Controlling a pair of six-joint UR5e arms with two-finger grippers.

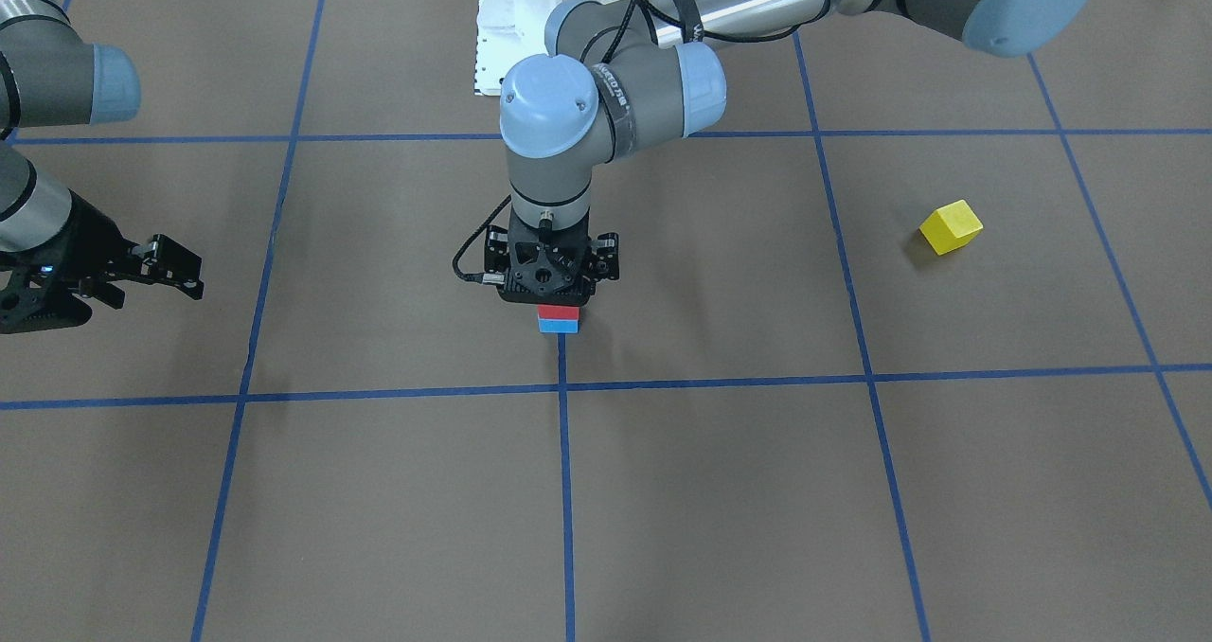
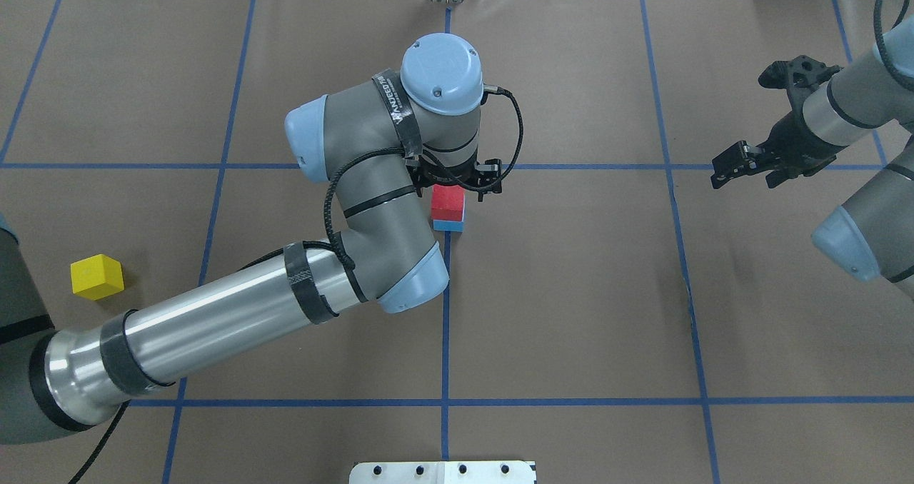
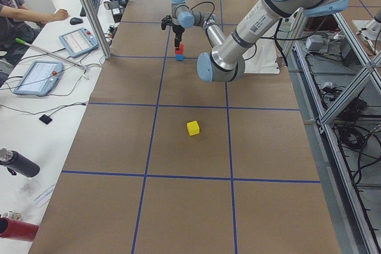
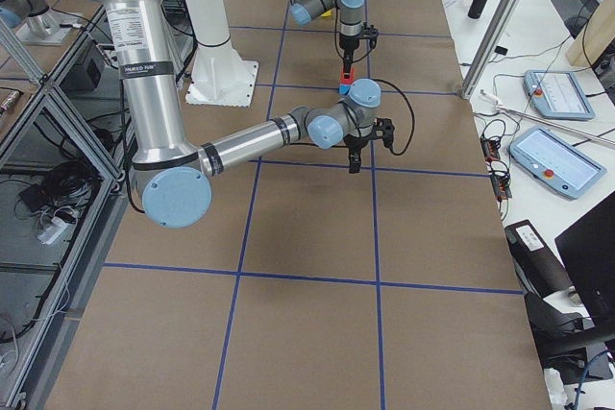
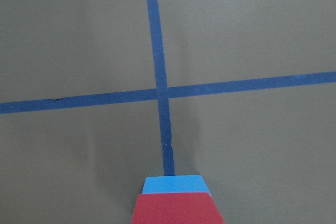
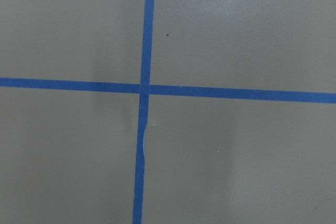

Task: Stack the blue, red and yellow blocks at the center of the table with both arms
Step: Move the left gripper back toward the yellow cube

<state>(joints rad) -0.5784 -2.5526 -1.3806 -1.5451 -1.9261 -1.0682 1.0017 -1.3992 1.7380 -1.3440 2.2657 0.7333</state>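
While the red block (image 2: 448, 198) sits on the blue block (image 2: 448, 225) at the counter (image 2: 571, 291) centre beneath the left claw (image 2: 457, 183), which is open and empty, the yellow block (image 2: 97, 277), well apart, evidently needs fetching next, the right claw (image 2: 739, 164) hanging released.

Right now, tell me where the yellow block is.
In the overhead view the yellow block sits alone at far left, on the robot's left side, beside the left arm's silver tube and well apart from the red-on-blue stack.
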